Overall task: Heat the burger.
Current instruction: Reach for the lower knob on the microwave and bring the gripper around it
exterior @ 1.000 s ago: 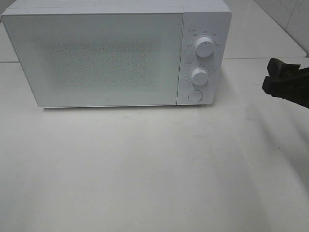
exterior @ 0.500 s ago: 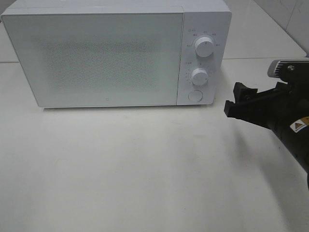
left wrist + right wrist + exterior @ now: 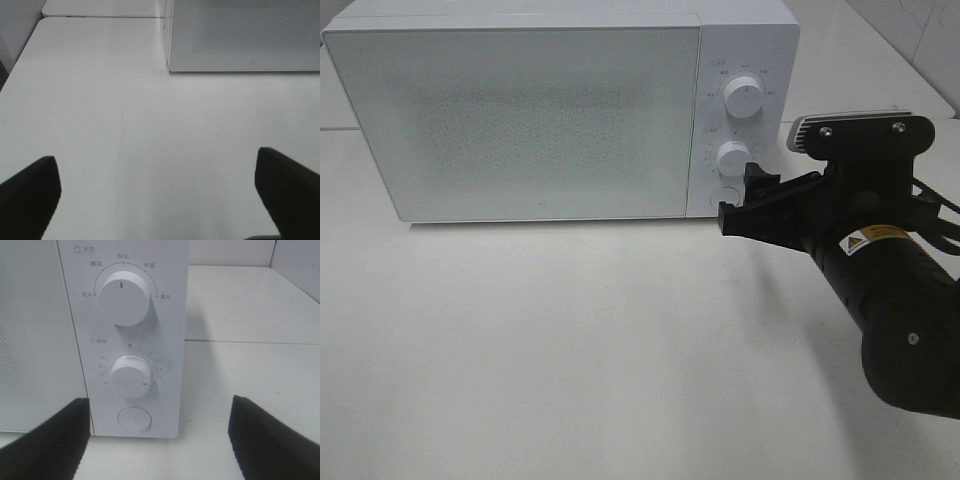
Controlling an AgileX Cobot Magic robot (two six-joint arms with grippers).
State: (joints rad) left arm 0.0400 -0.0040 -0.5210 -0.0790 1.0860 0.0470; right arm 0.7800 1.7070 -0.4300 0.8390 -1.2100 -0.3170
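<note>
The burger is out of view in every frame. A white microwave [image 3: 520, 120] stands at the back of the table with its frosted door shut. My right gripper [image 3: 740, 198] is open, and it hovers just in front of the lower part of the microwave's control panel. In the right wrist view the right gripper [image 3: 160, 440] has its black fingers [image 3: 50, 440] spread either side of the round button [image 3: 134, 420]. The lower knob [image 3: 131, 377] and upper knob [image 3: 124, 298] sit above that button. Over bare table left of the microwave, my left gripper [image 3: 157, 200] is open and holds nothing.
The white tabletop [image 3: 570, 340] stretches in front of the microwave. The black right arm [image 3: 890, 300] reaches in from the right side. A second white surface [image 3: 235, 300] lies behind the microwave's right end. The left arm does not show in the exterior view.
The right arm has swung in from the right edge leftwards to the microwave's control panel. Its jaws stay open. The microwave has not moved.
</note>
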